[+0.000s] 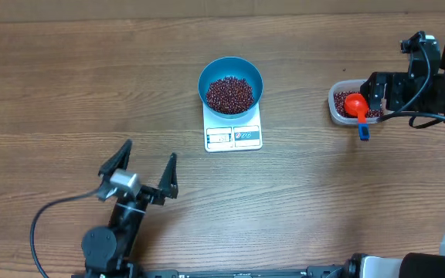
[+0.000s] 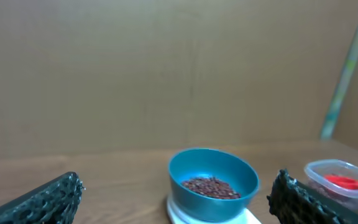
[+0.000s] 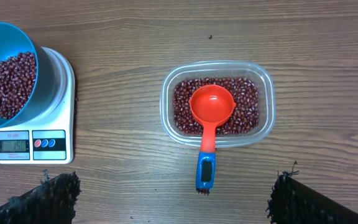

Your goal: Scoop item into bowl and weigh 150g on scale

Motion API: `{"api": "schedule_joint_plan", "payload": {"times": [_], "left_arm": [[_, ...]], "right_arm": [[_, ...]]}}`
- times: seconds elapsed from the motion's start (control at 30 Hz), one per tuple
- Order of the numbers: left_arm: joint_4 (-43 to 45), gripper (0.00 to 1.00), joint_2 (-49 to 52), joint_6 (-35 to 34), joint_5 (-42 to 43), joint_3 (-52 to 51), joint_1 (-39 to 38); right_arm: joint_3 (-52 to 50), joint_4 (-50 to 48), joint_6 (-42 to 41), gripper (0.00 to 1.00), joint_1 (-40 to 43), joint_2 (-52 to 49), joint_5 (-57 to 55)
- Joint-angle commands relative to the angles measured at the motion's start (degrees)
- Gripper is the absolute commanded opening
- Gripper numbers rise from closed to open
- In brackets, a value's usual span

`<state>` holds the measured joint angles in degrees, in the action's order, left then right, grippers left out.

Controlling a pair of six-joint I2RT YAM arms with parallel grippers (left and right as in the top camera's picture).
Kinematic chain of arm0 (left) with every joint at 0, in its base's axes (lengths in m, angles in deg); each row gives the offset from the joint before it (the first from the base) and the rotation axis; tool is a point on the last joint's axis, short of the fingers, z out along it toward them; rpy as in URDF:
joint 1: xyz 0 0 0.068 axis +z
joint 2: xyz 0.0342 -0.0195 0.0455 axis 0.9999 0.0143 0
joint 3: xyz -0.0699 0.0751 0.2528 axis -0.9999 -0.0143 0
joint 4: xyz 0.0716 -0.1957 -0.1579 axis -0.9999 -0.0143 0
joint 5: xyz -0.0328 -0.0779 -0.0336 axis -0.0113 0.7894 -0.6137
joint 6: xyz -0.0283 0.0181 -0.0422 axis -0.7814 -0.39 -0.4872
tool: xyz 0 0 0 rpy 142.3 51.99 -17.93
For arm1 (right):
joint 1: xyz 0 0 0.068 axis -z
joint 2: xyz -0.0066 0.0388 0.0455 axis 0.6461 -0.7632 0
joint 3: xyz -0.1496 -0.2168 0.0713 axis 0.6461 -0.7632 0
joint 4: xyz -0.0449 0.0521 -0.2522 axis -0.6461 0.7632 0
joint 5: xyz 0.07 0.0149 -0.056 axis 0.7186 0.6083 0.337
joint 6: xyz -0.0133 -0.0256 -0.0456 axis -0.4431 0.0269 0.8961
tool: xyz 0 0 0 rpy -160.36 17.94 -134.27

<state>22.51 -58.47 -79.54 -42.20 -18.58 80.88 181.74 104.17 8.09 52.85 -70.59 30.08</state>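
Plenty of dark red-brown beans (image 1: 230, 93) are heaped in the light blue bowl (image 2: 213, 208), which sits on the white kitchen scale (image 1: 233, 139) mid-worktop (image 1: 323, 201). Here's the danger: the display (image 3: 12, 145) shows digits too small to read, so one more full scoop could well overshoot the target. The bowl overhangs the scale too, so a careless nudge might slide or tip it and scatter beans. Over at the clear tub (image 3: 166, 115), the red scoop (image 3: 212, 106) lies in more beans, its blue handle (image 3: 205, 173) poking out over the rim; a clumsy pinch there could flip it and spill. The right hand (image 3: 179, 177) hovers above that tub, fingers spread wide, gripping nothing, touching nothing. The left hand (image 1: 150, 150) is moving well apart from the scale, equally wide open and empty.
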Motion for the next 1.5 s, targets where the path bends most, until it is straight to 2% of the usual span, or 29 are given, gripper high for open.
{"api": "schedule_joint_plan", "payload": {"times": [0.0,0.17,0.4,0.53,1.47], "left_arm": [[-1.4,1.0,-3.19,-0.61,0.35,-1.84,2.19],[-8.09,0.99,-5.03,2.73,-0.07,-1.86,5.68],[-26.93,1.0,-12.68,10.49,-1.36,-1.86,9.84],[-26.93,1.0,-14.62,12.52,-2.84,-1.88,10.93],[-26.84,1.0,-14.53,12.52,-2.8,-1.88,10.95]], "right_arm": [[0.66,-0.17,0.22,1.0,-0.11,0.33,0.31],[0.66,-0.17,0.22,1.0,-0.11,0.33,0.31],[0.66,-0.17,0.22,1.0,-0.11,0.33,0.31],[0.66,-0.17,0.22,1.0,-0.11,0.33,0.31],[0.66,-0.17,0.22,1.0,-0.11,0.33,0.31]]}}
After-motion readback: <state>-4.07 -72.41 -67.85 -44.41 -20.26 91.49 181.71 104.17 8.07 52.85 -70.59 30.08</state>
